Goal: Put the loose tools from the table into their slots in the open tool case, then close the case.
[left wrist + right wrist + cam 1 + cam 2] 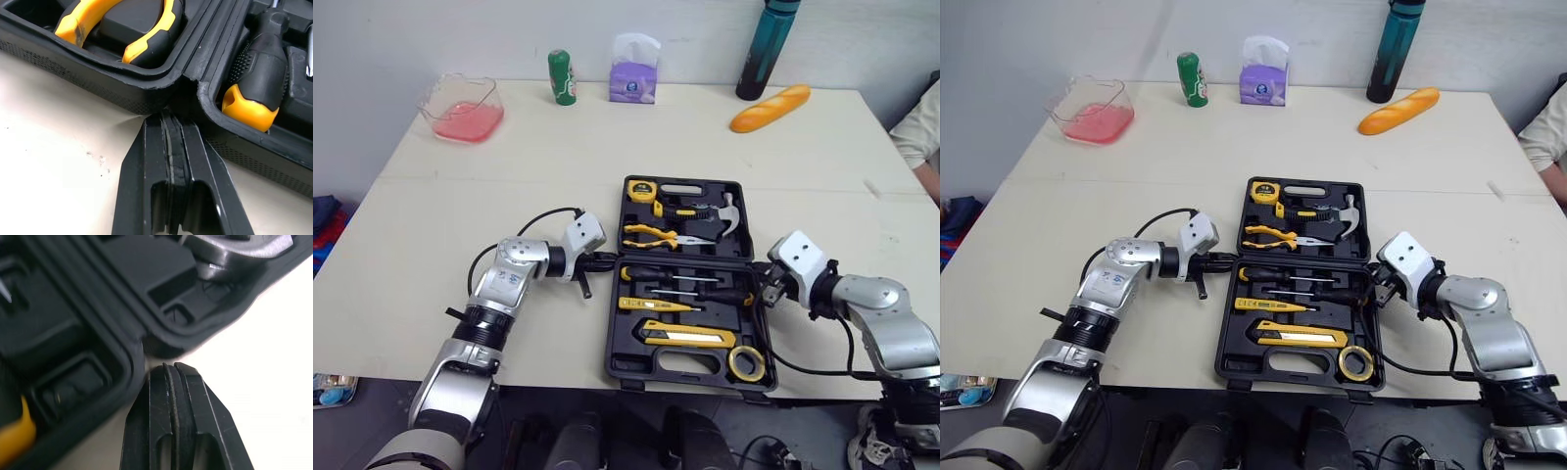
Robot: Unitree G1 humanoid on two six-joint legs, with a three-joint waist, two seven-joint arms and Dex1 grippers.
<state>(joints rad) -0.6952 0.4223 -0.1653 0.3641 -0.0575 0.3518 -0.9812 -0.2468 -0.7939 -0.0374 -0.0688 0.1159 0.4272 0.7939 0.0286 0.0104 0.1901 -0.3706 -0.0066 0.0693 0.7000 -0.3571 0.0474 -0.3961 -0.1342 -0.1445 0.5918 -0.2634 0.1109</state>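
Note:
The black tool case (613, 338) lies open in the middle of the table. Inside it are a tape measure (641, 190), yellow pliers (656, 235), a hammer (705, 213), screwdrivers (671, 278), a utility knife (690, 336) and a tape roll (746, 363). My left gripper (607, 259) is shut, its tips at the hinge notch on the case's left side (171, 115), next to the pliers' handles (142, 29). My right gripper (762, 279) is shut too, its tips against the hinge corner on the right side (171, 367). Neither holds anything.
Along the table's far edge stand a pink container (462, 108), a green can (563, 76), a tissue pack (633, 70), a dark bottle (767, 44) and a bread roll (770, 108). A person's sleeve (922, 127) shows at the right edge.

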